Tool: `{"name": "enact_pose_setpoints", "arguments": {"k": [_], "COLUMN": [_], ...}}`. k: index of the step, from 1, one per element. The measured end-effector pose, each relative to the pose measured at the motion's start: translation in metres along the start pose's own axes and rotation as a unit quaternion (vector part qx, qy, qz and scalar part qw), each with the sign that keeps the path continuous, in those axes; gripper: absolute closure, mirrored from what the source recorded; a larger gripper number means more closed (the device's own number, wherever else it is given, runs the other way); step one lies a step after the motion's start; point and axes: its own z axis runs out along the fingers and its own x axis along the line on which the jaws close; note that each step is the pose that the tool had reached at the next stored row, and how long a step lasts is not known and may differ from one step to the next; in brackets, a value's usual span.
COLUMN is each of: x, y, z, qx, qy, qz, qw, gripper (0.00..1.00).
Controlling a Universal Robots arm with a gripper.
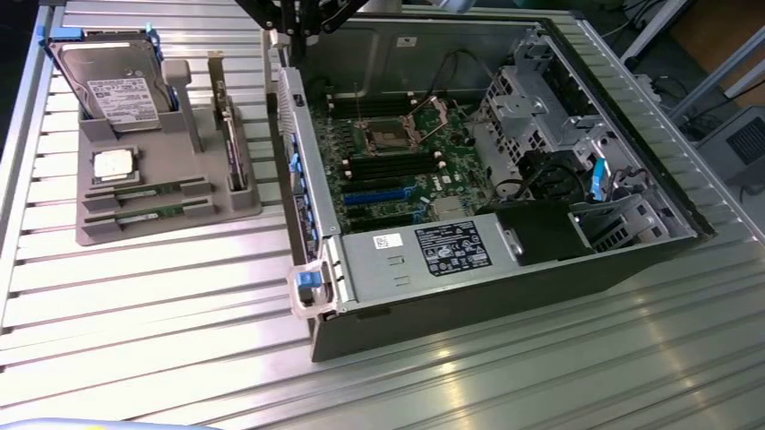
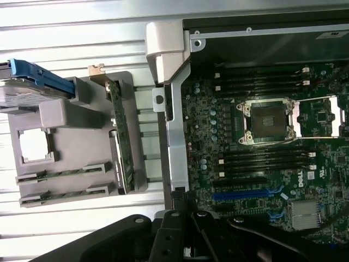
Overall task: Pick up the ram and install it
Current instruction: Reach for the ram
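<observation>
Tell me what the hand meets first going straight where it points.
Most likely the computer case's metal side wall, between the grey parts tray and the motherboard; the shut hand points at that edge, though depth is unclear.

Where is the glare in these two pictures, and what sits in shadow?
Exterior view: light streaks off the table before the case, whose near side lies in shadow. Wrist view: the table washes out white, and the processor in the tray glares.
</observation>
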Motion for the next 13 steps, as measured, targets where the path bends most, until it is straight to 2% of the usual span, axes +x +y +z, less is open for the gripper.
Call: {"name": "enact_pose_setpoints", "arguments": {"k": [7, 13], "x": [0.015, 0.020], "y": [-0.0011, -0.0015], "z": [-0.0005, -0.0006], "qx": [0.0000, 0.0000], "qy": [0.0000, 0.0000], "qz": [0.000, 0.000], "qw": [1.0000, 1.0000], "gripper": [0.90, 0.90]}}
